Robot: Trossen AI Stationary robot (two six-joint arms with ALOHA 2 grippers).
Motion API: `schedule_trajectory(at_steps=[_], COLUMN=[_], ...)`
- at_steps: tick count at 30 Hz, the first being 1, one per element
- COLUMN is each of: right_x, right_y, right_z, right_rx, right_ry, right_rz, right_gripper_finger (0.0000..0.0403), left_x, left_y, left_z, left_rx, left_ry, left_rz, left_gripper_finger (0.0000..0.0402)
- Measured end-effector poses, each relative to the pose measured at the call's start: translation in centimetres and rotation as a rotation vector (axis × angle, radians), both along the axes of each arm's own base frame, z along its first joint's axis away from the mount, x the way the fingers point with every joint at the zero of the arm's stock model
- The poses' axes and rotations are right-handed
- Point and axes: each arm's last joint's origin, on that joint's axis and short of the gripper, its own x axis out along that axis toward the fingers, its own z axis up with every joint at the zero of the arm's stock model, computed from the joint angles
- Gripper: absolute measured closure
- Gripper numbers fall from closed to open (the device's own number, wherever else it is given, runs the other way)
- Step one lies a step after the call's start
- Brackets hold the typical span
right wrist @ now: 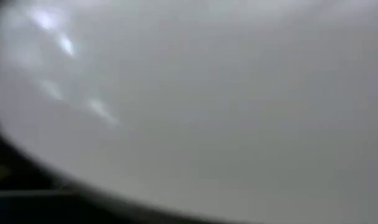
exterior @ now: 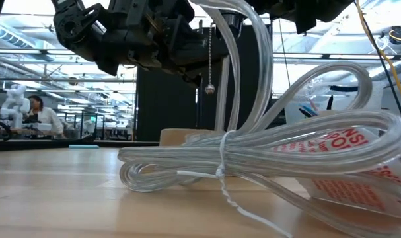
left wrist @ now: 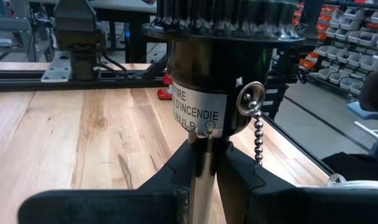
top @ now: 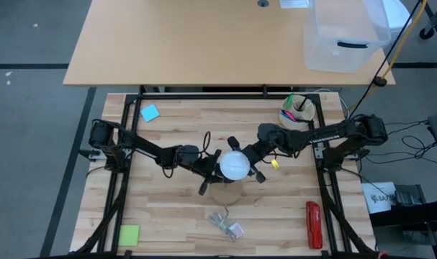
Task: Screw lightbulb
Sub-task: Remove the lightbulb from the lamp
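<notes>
The lightbulb shows as a white globe at the table's middle, on top of a black socket. A pull chain hangs from the socket, which stands on a thin metal stem. Below it a round wooden disc rests on the table. My left gripper reaches in from the left, shut on the stem. My right gripper is close against the globe's right side. The globe fills the right wrist view. My left gripper pinches the metal stem just under the black socket between its two fingers. They come nearly level from the table's left side and lie across the upright stem. The socket stands upright above the fingers.
A bundle of clear cord with a tag lies near the front edge, close before the low camera. A red object lies front right, and a white cup of pens stands far right. A blue note and a green note lie on the left.
</notes>
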Motion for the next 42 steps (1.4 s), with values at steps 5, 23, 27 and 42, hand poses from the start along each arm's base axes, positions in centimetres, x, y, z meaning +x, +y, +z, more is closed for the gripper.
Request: schedule_trajectory(at_steps=[5, 23, 27, 42], right_x=[0.0, -0.2, -0.1, -3.7], right_y=[0.5, 2.4, 2.8, 5.0], right_z=[0.3, 0.2, -0.3, 2.6], right_rx=[0.003, 0.048, 0.032, -0.083], right_ry=[-0.021, 0.052, 0.097, 0.089], right_rz=[-0.017, 0.013, -0.054, -0.331], right_gripper_finger=[0.0207, 0.0131, 0.0131, 0.0131], left_x=[0.0, 0.0, 0.0, 0.0], left_y=[0.1, 0.0, 0.0, 0.1], left_z=[-0.1, -0.1, -0.1, -0.2], left_rx=[0.005, 0.009, 0.014, 0.019], left_ry=[0.003, 0.004, 0.006, 0.017], left_rz=[-0.003, 0.007, 0.009, 0.024], left_gripper_finger=[0.0354, 0.0354, 0.0354, 0.0354])
